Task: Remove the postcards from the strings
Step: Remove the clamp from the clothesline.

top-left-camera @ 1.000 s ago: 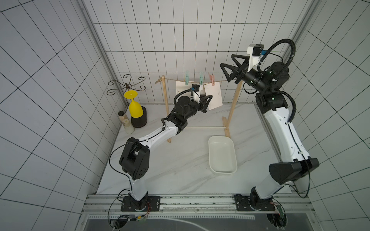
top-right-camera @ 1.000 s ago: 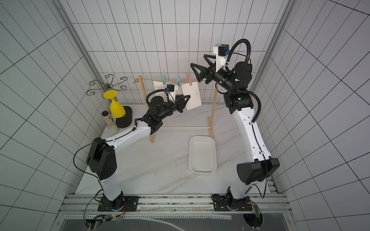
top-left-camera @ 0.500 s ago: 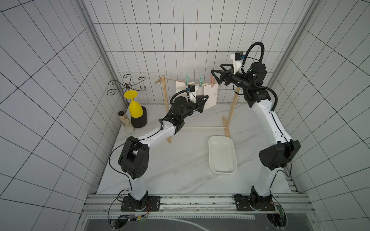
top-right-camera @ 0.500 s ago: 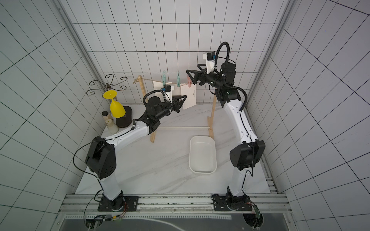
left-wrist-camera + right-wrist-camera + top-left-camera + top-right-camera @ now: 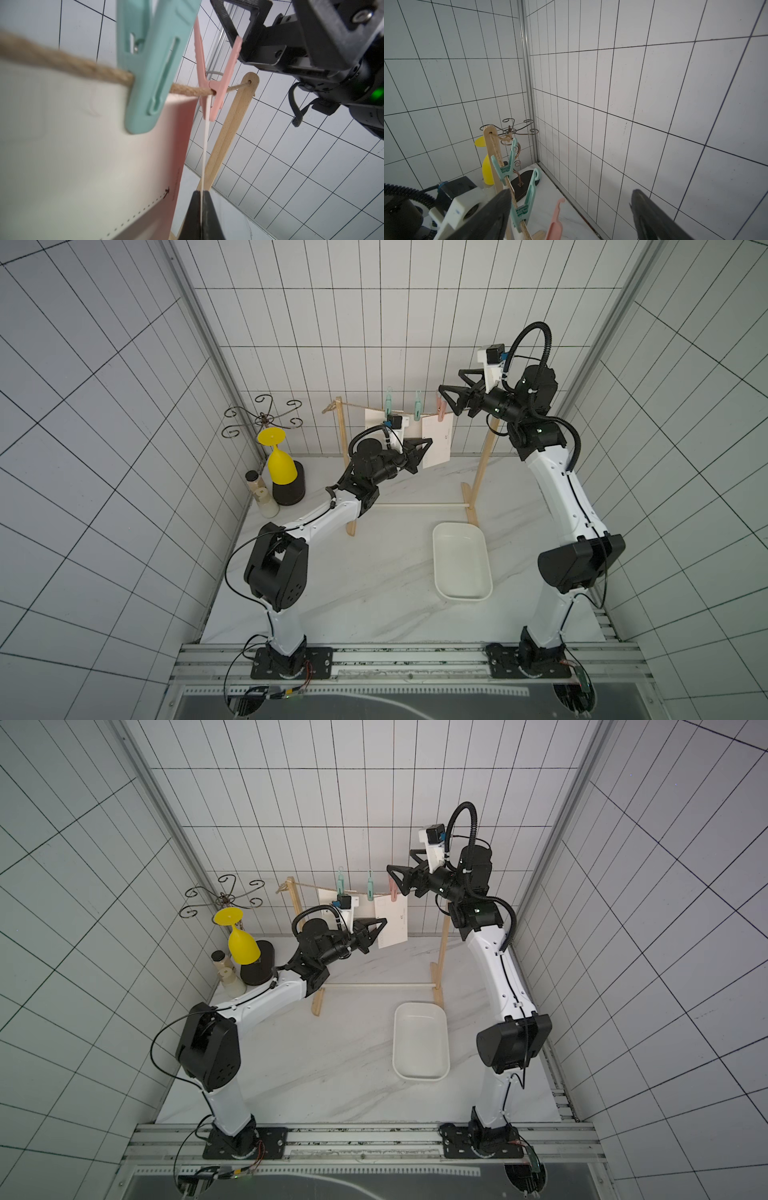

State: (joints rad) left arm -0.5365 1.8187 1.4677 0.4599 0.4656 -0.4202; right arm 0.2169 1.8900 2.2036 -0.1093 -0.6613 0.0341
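While left gripper point(image 5: 201, 193) pinches the postcard point(image 5: 436, 441), your pull may tear it. Right gripper point(image 5: 451, 381) gapes around the pink peg point(image 5: 216, 91), unsqueezed.

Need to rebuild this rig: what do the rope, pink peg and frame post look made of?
Rope: twisted tan fibre, probably jute, fuzzy strands.
Pink peg: smooth matte moulded plastic, it seems.
Frame post: pale wood, apparently unvarnished, speckled grain.

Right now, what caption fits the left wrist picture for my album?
Left gripper pinches the edge-on postcard hanging from the pink peg on the jute rope, beside a teal peg.
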